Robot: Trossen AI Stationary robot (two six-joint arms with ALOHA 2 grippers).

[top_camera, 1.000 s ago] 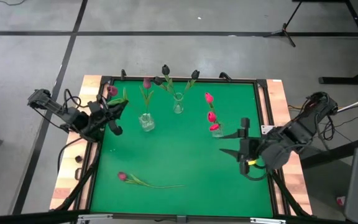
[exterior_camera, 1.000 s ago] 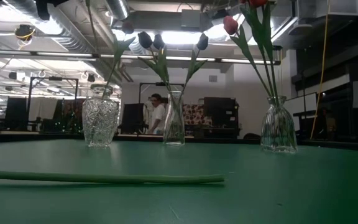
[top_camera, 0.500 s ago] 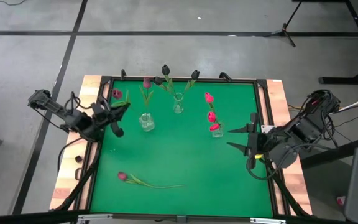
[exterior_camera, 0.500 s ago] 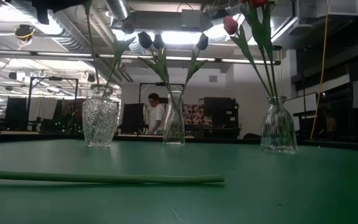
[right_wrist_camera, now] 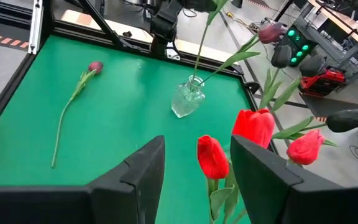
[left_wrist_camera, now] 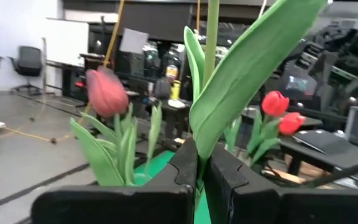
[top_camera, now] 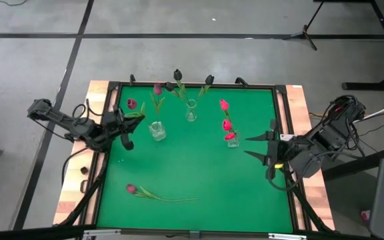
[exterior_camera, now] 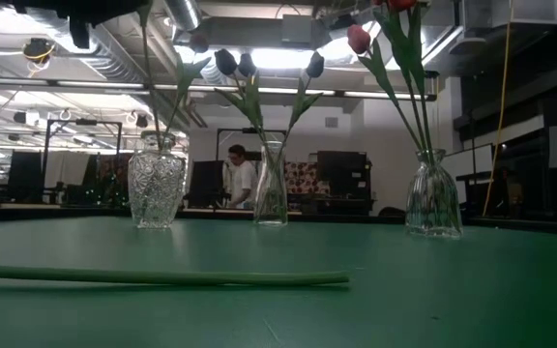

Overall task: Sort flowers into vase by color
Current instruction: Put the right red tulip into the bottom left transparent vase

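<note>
The left gripper is pinched tight on the thin green stem of a dull magenta tulip, and it holds the flower up in the air just beside the bumpy clear glass vase at the back left of the green table. I think it holds the stem high up so the end can go into the vase, where another magenta tulip already stands — same colour, same home.

The right gripper waits at the right side of the table, near the round clear vase of bright red tulips. Its fingers are spread apart and hold nothing.

Between those two vases stands a slim clear vase with near-black tulips. One more magenta tulip lies flat at the front of the table, well apart from all the vases, so the job is not done yet.

The left wrist view shows the pinch up close — the stem and a big green leaf rise right out from between the dark fingers. The high view shows that from farther away. The low view shows the long stem lying on the table and a person far back in the room. The right wrist view shows the lying tulip and the red heads from the side.
</note>
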